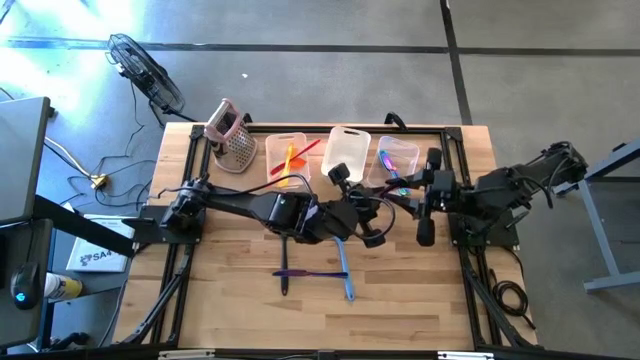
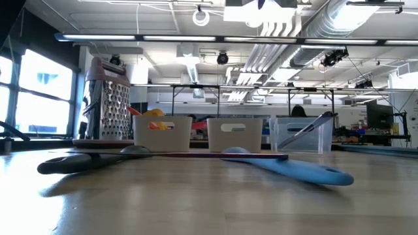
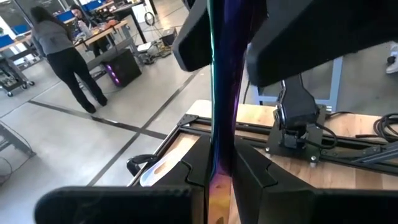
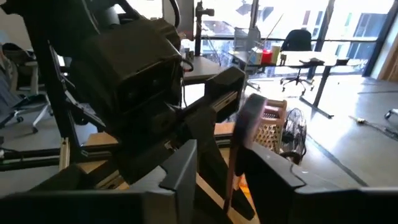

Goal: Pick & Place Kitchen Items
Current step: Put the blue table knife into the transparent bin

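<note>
Two dark arms meet above the middle of the tabletop (image 1: 230, 300): the left gripper (image 3: 221, 112) has its jaws closed on a slim iridescent purple utensil (image 3: 222, 81), and the right gripper (image 4: 231, 168) has its jaws partly closed around a thin reddish handle (image 4: 230, 177), though whether they touch it cannot be told. On the wood in front lie a blue spatula (image 1: 345, 272) and a dark purple utensil (image 1: 300, 273), while two of three clear bins (image 1: 347, 158) at the far edge hold orange, red and blue-purple utensils beside a box grater (image 1: 232, 137).

Both arms (image 1: 370, 205) crowd the bins (image 1: 345, 155); front tabletop (image 1: 240, 310) holds utensils.
</note>
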